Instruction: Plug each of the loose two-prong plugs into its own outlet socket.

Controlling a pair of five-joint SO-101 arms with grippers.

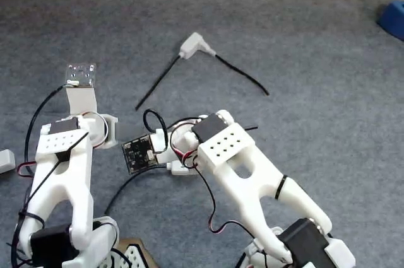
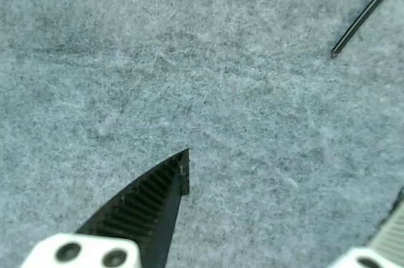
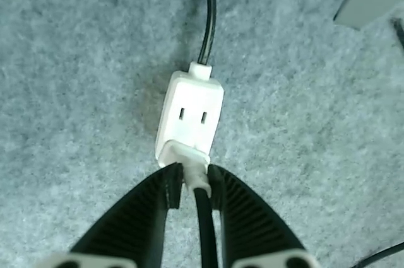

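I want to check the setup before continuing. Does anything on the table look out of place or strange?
Nothing looks damaged. The right gripper is shut on a plug at the end of the outlet block, whose two-slot socket is empty. One white connector lies alone far from it, its black cords trailing loose.

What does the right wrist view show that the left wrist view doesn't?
Right wrist: the right gripper shut on a white plug, which sits against the end of a white socket with a black cord. Left wrist: a loose black cable end. Both: grey mat.
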